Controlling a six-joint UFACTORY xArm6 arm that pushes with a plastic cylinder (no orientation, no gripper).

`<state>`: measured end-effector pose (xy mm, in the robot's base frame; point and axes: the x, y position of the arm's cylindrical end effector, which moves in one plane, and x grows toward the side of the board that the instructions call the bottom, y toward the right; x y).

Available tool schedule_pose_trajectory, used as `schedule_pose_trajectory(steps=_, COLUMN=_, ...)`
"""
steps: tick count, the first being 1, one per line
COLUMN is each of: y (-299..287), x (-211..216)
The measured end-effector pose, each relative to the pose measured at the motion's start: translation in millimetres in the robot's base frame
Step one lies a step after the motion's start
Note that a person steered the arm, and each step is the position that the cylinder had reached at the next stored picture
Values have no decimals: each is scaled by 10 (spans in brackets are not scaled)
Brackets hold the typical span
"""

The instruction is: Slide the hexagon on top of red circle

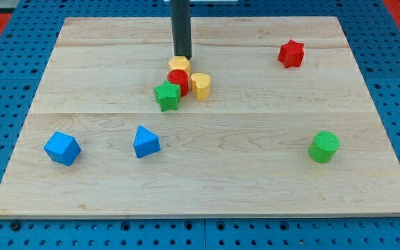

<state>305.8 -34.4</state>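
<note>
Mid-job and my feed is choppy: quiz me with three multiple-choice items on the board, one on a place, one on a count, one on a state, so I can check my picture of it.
1. Where is my tip?
A. Just above the yellow hexagon, toward the view's top
B. Beside the green cylinder
C. Next to the blue cube

2. How many blue blocks lie on the board?
A. One
B. Two
C. Three

3. How does the yellow hexagon stand to the red circle?
A. Far apart
B. At the circle's upper edge, close against it
C. Below the circle, toward the view's bottom

Answers:
1 A: the rod ends right at the hexagon's upper side.
2 B: the blue cube and a blue wedge-like block at the lower left.
3 B: the hexagon sits directly above the circle, in the cluster with the green star and yellow heart.
</note>
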Motion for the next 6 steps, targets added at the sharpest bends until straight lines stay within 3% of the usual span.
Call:
schedule_pose_trajectory(steps=2, y=76, x=131)
schedule_pose_trajectory(steps=4, y=1113, x=251)
schedule_pose_trajectory(steps=5, y=1794, x=566)
schedule_pose_trajectory(steps=6, y=2726, x=482)
